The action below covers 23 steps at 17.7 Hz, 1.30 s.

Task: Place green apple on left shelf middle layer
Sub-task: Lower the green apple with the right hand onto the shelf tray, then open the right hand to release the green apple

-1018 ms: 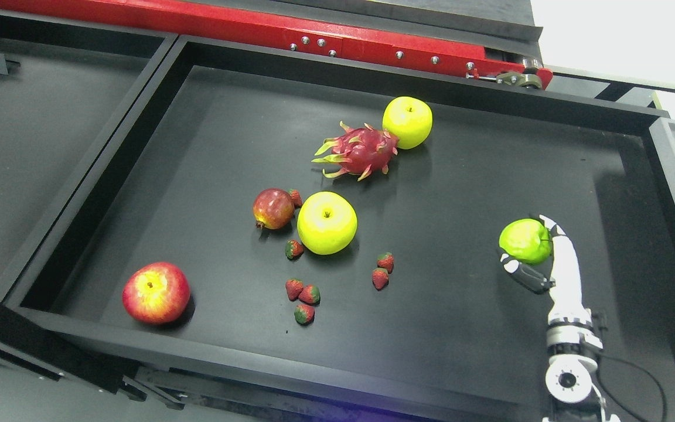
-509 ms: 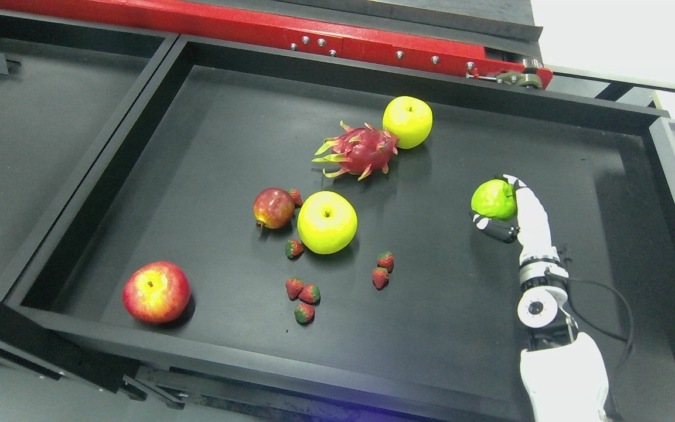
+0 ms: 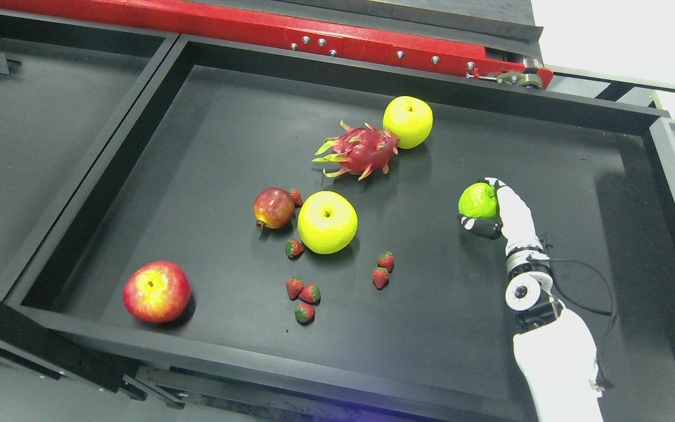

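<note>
right arm: comes in from the bottom right edge, white forearm angled up and a bit left, wrist joint with a round silver cap, thin black cable looping off its right side.
right hand (image 3: 490,211): raised over the right part of the black tray (image 3: 208,105), palm facing left, white back of the hand on the right side of the fruit.
fingers (image 3: 481,227): dark ones curled under and around the fruit's lower left; hand is clamped on it.
green apple (image 3: 478,200): held in the right hand, over the tray's right half, well apart from the other fruit; can't tell if it touches the tray floor.
left arm: out of frame.
dragon fruit (image 3: 358,151): lying upper middle of the tray, touching or just beside the yellow-green apple behind it (image 3: 408,122).
big yellow-green apple (image 3: 327,222): tray centre, stem up.
pomegranate (image 3: 273,208): just left of the centre apple, one strawberry (image 3: 296,197) tucked at its upper right.
loose strawberries (image 3: 304,300): scattered in front of the centre apple, a cluster of three lower down, a pair to the right (image 3: 382,269), one at the apple's lower left (image 3: 293,249).
red apple (image 3: 156,292): near the tray's front left corner, alone.
red bar (image 3: 255,26): runs along behind the tray's back wall.
</note>
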{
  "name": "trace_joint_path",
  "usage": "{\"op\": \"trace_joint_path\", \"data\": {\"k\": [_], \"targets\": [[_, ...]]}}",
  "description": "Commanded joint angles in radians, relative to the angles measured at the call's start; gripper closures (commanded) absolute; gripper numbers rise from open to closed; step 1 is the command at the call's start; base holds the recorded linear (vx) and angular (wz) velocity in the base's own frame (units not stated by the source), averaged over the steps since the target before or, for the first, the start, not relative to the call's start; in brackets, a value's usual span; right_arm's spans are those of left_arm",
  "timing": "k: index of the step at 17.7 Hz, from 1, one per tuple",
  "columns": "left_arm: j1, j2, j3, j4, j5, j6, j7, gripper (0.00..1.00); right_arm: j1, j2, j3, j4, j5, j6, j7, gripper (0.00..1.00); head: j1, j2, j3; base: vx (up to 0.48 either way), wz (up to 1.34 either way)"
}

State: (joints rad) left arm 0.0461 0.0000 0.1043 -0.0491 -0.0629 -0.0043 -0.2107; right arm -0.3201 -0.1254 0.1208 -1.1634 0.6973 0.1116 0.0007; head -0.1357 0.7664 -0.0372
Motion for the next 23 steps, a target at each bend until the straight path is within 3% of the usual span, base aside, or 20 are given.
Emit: {"op": "trace_joint_path", "data": {"k": [1,2,4,9,14,18,23], "targets": [[0.000,0.017,0.000,0.000,0.000,0.000,0.001,0.00,-0.016,-0.019,0.054,0.120,-0.005,0.003,-0.008,0.56,0.0000,0.000,0.000,0.000,0.00],[0.000,0.017,0.000,0.000,0.000,0.000,0.001,0.00,-0.014,-0.017,0.050,0.119,-0.007,0.002,-0.013,0.38,0.0000,0.000,0.000,0.000,0.00],[0.000,0.017,0.000,0.000,0.000,0.000,0.001,0.00,-0.013,-0.017,0.036,0.117,-0.028,0.000,-0.031,0.23,0.0000,0.000,0.000,0.000,0.00],[0.000,0.017,0.000,0.000,0.000,0.000,0.001,0.00,-0.013,-0.019,-0.012,0.094,-0.120,0.002,-0.036,0.01,0.0000,0.000,0.000,0.000,0.00],[0.000,0.017,0.000,0.000,0.000,0.000,0.001,0.00,0.004,-0.019,-0.067,-0.054,-0.168,0.051,-0.031,0.00,0.0000,0.000,0.000,0.000,0.00],[0.000,0.017,0.000,0.000,0.000,0.000,0.001,0.00,0.039,-0.011,-0.113,-0.212,-0.361,0.048,-0.036,0.01,0.0000,0.000,0.000,0.000,0.00],[0.000,0.017,0.000,0.000,0.000,0.000,0.001,0.00,0.189,-0.011,-0.158,-0.410,-0.531,0.046,-0.031,0.00,0.0000,0.000,0.000,0.000,0.00]]}}
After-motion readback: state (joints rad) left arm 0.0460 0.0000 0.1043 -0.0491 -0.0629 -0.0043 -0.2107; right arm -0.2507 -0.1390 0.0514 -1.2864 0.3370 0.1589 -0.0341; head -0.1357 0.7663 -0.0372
